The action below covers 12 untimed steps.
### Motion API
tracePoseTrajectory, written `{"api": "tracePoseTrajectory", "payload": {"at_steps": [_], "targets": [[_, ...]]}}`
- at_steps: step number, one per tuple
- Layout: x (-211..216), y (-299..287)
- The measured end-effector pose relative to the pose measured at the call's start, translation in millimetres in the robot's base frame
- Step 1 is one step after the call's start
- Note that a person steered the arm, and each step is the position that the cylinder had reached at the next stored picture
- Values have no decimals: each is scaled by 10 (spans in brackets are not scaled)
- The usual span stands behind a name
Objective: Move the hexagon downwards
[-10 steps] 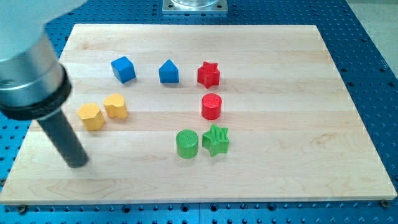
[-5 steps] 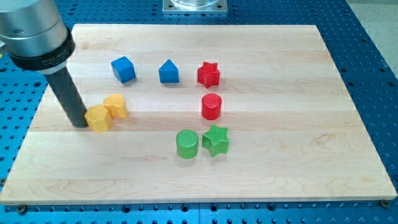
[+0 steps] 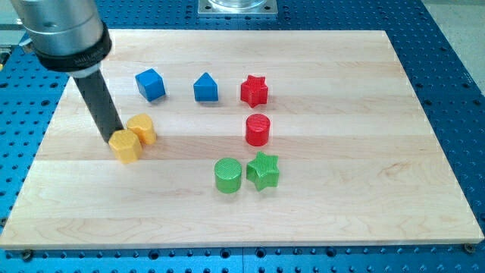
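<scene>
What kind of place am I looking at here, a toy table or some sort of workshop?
Most likely a robotics lab test bench. A wooden board lies on a blue perforated metal table, small coloured blocks such as the yellow hexagon are scattered on it, and my tip touches that hexagon's upper left.

yellow hexagon [image 3: 125, 145], dark rod (black) [image 3: 100, 108], pale wooden board [image 3: 341, 189]

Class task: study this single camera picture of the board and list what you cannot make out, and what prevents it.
- Camera view: whether my tip touches the yellow hexagon; the contact spot sits behind the block's upper-left edge.
- The arm above the grey collar: cut off by the view's top edge.
- The second yellow block: its lower left is hidden behind the hexagon.
</scene>
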State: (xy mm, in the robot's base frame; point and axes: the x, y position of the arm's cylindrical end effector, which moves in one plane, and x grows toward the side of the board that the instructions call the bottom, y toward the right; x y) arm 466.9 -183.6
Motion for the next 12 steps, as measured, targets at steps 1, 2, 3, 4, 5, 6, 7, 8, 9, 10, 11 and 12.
{"api": "tracePoseTrajectory", "payload": {"at_steps": [1, 2, 3, 4, 5, 6, 7, 8, 9, 10, 11, 12], "targets": [[125, 56], [248, 56], [358, 45], [482, -95], [626, -172], [357, -172], [50, -172], [-17, -148], [146, 131], [280, 295], [426, 302], [539, 302]]}}
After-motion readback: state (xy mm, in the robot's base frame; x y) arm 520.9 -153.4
